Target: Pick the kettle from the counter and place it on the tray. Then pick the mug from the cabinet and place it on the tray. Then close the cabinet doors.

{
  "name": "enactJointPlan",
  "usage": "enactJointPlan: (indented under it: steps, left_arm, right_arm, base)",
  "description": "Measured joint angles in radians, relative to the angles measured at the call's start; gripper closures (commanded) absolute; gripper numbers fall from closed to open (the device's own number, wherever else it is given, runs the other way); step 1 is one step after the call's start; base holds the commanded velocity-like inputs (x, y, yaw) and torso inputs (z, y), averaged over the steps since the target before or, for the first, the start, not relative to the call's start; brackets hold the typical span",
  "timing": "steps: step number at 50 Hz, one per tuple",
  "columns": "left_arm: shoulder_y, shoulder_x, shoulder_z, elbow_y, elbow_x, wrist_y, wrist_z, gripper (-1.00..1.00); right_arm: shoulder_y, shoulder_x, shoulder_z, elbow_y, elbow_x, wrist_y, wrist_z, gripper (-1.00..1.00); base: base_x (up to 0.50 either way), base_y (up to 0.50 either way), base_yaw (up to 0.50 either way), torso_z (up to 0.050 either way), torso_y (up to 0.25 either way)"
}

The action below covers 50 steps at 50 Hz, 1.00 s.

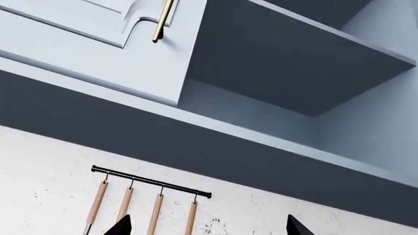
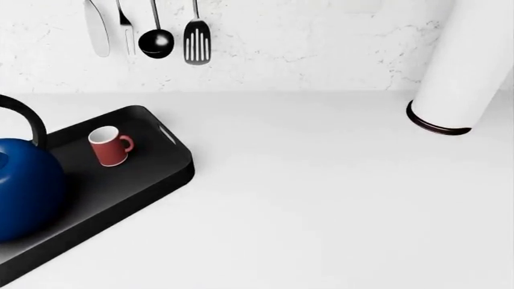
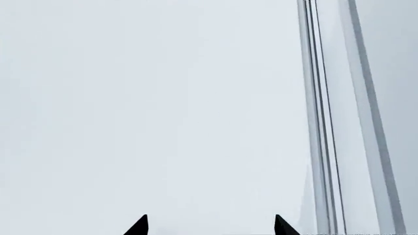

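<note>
In the head view the deep-blue kettle [image 2: 24, 186] with its black handle stands on the black tray [image 2: 136, 186] at the left. The small red-brown mug [image 2: 108, 146] stands upright on the tray beside it, apart from the kettle. The tray rests on the white counter [image 2: 321, 192]. No gripper shows in the head view. My left gripper [image 1: 209, 226] is open and empty, pointing up at the cabinet [image 1: 294, 73], whose inside shelf is bare; one door [image 1: 78, 24] with a brass handle [image 1: 163, 19] shows beside the opening. My right gripper [image 3: 209, 226] is open and empty, close to a flat pale panel [image 3: 150, 107].
A tall white cylinder with a dark base [image 2: 454, 72] stands at the back right of the counter. Utensils [image 2: 153, 30] hang on the marbled wall, and their rail [image 1: 150, 182] shows in the left wrist view. A panel edge with grooves [image 3: 320, 122] runs beside the right gripper.
</note>
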State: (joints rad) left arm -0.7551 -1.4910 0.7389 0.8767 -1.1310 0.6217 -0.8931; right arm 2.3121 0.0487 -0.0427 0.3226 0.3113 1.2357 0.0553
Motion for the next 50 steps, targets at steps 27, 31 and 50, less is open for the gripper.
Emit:
enactJointPlan:
  steps: [27,31,50]
  left_arm:
    - [0.029,-0.033,0.004,-0.015,0.002,0.049,0.005,-1.0]
    - [0.036,-0.034,0.007,-0.018,0.007,0.057,0.004,-1.0]
    - [0.066,-0.029,0.022,-0.036,0.031,0.083,0.004,-1.0]
  right_arm:
    - [-0.061,0.015,-0.092,0.23,0.247,-0.303,0.078,-1.0]
    - [-0.08,0.019,-0.118,0.214,0.253,-0.329,0.082,-1.0]
    - [-0.186,0.024,-0.322,0.202,0.197,-0.586,0.077,-1.0]
  base:
    - [0.0,0.0,0.0,0.0,0.0]
    - [0.0,0.0,0.0,0.0,0.0]
    - [0.0,0.0,0.0,0.0,0.0]
